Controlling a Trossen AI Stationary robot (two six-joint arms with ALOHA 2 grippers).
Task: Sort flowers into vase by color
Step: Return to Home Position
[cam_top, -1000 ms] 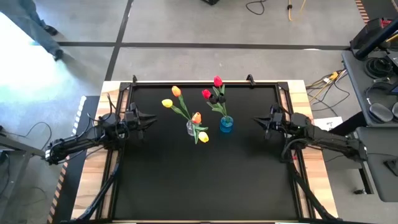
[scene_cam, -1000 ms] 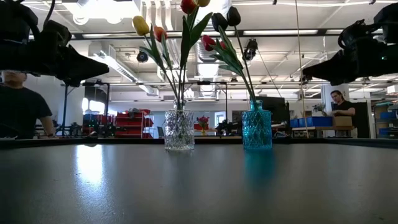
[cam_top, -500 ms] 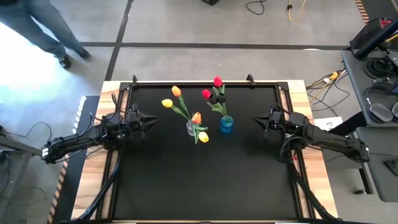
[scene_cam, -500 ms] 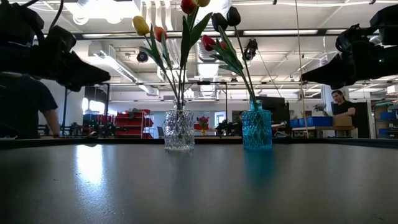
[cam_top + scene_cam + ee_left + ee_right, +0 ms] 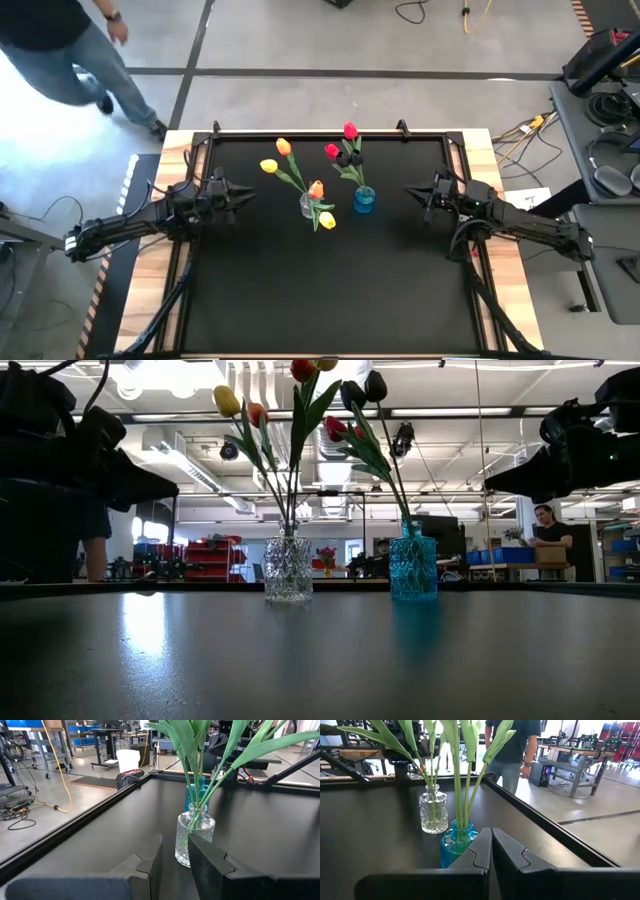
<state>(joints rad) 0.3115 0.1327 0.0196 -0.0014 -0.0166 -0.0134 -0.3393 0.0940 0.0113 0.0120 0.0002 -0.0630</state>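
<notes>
one faceted clear vase (image 5: 307,206), one blue vase (image 5: 364,200); left end effector (image 5: 244,192) slightly parted, right end effector (image 5: 410,192) closed.

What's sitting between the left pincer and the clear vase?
Nothing; the high view shows bare black tabletop between the left pincer and the clear vase.
</notes>
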